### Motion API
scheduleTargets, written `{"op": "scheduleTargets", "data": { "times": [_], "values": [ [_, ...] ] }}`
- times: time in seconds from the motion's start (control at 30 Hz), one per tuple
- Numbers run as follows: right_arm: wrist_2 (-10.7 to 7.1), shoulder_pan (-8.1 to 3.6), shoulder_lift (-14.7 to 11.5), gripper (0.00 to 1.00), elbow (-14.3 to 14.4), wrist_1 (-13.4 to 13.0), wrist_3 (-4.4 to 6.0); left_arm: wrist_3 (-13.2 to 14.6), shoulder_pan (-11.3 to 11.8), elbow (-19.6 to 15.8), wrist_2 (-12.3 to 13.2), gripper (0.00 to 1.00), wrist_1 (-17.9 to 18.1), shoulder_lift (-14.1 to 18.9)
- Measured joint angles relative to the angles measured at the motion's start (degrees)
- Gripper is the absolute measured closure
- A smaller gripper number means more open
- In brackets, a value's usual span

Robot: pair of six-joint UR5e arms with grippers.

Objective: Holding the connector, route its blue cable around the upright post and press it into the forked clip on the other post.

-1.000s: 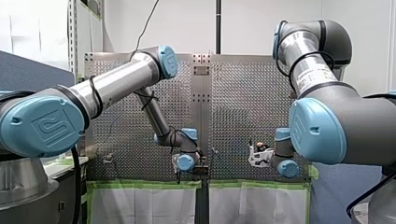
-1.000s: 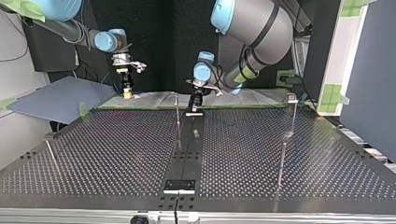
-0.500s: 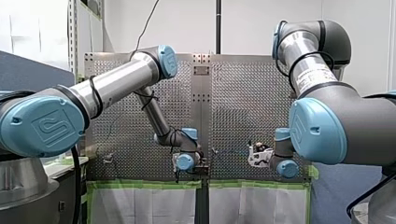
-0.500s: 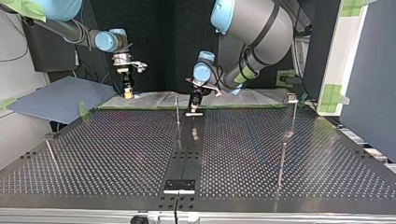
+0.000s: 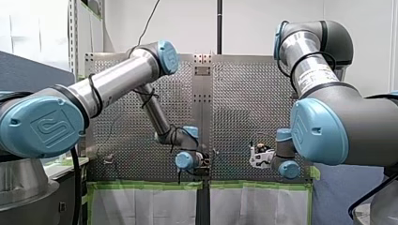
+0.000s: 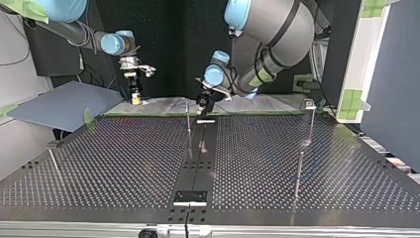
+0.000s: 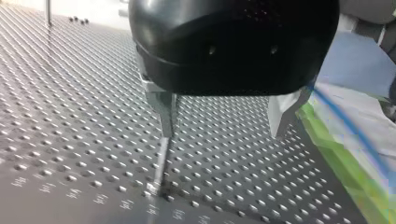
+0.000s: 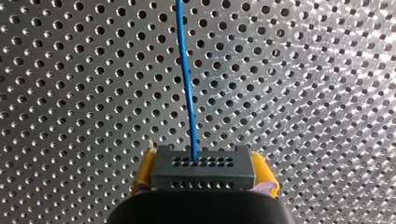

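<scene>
Connector [image 8: 201, 175] clamped firmly by right gripper [image 8: 204, 169]

Glare washes across the panel [image 8: 327, 74] in the right wrist view. In the top view the backdrop [image 6: 168, 44] behind the panel is black, while the panel's sheen mirrors a post [image 6: 188, 115].

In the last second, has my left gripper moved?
Yes. In the top view, my left gripper has tilted and edged slightly toward the post.
</scene>
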Motion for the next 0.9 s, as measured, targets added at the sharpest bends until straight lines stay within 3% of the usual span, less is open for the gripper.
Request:
{"op": "scheduleTargets", "data": {
  "times": [0.3,0.9],
  "values": [
    [-0.08,0.11,0.02,1.00,0.00,0.51,0.00,0.02,0.08,-3.28,2.33,0.03,0.57,2.37],
    [-0.09,0.12,0.04,1.00,0.00,0.47,0.00,0.25,0.04,-4.41,5.67,0.03,0.07,2.69]
  ]
}}
